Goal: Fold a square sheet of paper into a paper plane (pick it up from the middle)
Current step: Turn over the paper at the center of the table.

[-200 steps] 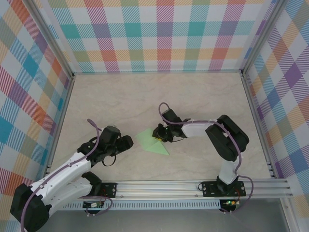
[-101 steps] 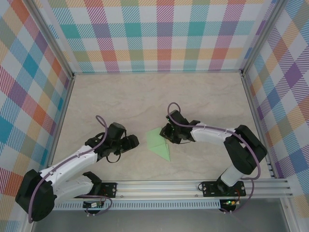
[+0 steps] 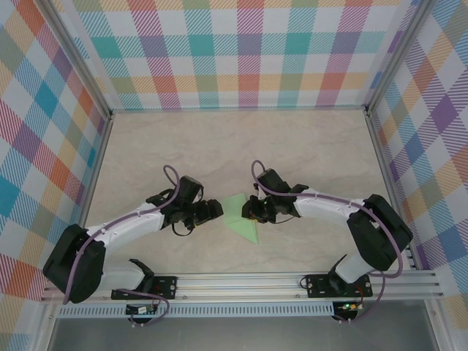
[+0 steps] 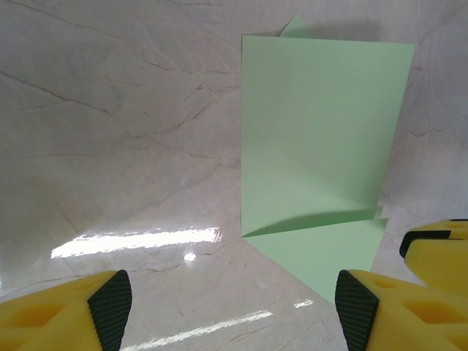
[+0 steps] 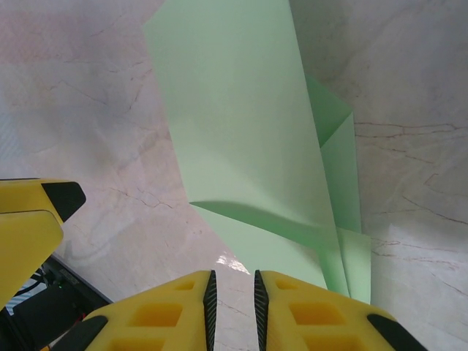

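Top external view: the marbled table [image 3: 219,146] carries both arms, reaching in toward each other from the near rail. The left arm [image 3: 124,228] sweeps in from the left and the right arm [image 3: 329,205] from the right. Between them, near the middle of the table, lies the square sheet of paper [image 3: 240,218], pale green and already folded into a smaller angular shape that points toward the near edge.

The left gripper [image 3: 210,211] sits just beside the sheet's left edge. From its wrist camera its jaws stand wide apart, with nothing between them, and the paper [image 4: 322,131] lies ahead. One broad panel is lifted slightly off a lower layer and casts a shadow along the crease.

The right gripper [image 3: 253,210] is at the sheet's right edge. Its wrist view shows the jaws drawn almost together with only a thin slit [image 5: 232,292], no paper visibly pinched, and the layered folds [image 5: 234,124] just beyond the tips.

By my reading, the early creases are in. The slim, pointed paper plane is not yet formed, so the flaps still need flattening and the wing folds remain.
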Controlling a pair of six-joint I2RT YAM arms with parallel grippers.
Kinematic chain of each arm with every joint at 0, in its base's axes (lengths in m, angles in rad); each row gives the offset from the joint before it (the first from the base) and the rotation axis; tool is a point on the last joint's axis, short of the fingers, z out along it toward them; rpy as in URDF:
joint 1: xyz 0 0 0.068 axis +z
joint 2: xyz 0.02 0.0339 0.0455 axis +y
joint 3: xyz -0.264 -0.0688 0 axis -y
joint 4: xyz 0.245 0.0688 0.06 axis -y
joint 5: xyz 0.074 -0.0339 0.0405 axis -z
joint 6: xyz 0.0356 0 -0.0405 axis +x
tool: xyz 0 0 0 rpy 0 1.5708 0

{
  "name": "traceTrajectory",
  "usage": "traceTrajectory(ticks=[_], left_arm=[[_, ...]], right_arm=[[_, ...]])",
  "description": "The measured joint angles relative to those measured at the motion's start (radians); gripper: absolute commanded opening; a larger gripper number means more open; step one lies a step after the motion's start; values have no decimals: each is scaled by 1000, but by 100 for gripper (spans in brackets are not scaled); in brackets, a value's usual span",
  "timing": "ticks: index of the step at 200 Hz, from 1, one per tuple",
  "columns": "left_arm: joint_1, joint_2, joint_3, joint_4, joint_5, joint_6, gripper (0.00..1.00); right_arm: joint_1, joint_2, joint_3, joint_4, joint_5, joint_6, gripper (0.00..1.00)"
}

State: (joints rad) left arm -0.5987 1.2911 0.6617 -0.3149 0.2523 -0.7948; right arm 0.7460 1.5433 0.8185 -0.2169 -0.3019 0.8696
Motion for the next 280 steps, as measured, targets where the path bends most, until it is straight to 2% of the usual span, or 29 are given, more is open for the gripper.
traceTrajectory(ticks=[62, 99, 171, 242, 280], left_arm=[[0, 88, 30, 48, 47, -1, 77], [0, 113, 41, 60, 60, -1, 77], [0, 156, 45, 109, 96, -29, 77], [-10, 214, 50, 173, 111, -90, 69], [-44, 206, 48, 182, 103, -146, 70]], right_arm=[[-7, 71, -3, 18, -14, -22, 24], [-40, 90, -63, 74, -27, -22, 24], [-94, 94, -163, 250, -145, 3, 24], [-97, 94, -167, 258, -148, 8, 23], [-98, 93, -169, 258, -145, 11, 23]])
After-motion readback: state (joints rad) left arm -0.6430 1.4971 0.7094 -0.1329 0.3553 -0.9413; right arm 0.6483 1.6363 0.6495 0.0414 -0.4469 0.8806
